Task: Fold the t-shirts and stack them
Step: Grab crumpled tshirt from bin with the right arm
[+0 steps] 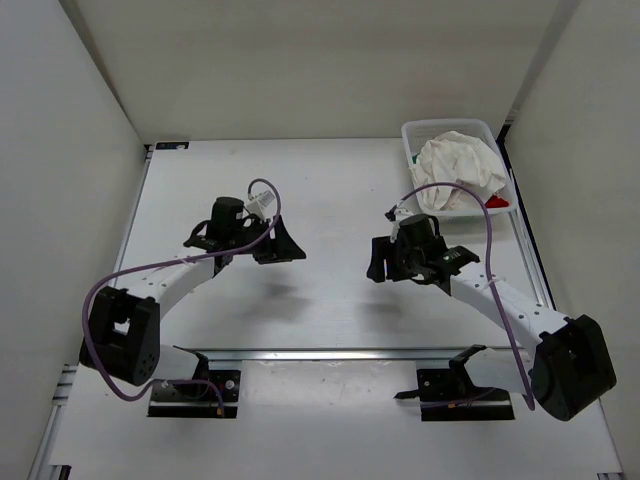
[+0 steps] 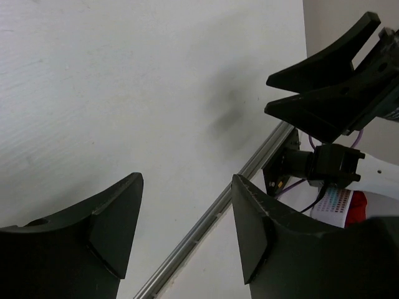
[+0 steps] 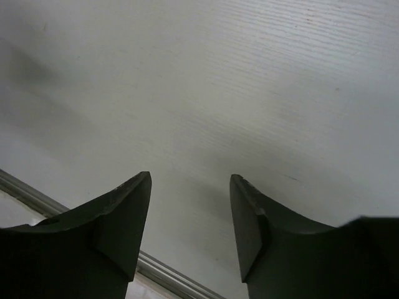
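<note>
We look down past the left gripper (image 2: 187,187), whose two black fingers (image 2: 112,230) stand spread apart at the bottom of the view with white table (image 2: 124,75) and part of a metal rail between them. The metal rail (image 2: 206,224) runs diagonally across the table from lower centre toward the right. At upper right we see the right gripper (image 2: 274,93) side-on above the table, with a soft shadow (image 2: 227,118) to its left. Below it sits a black mount (image 2: 283,168) with a purple cable (image 2: 293,185).
</note>
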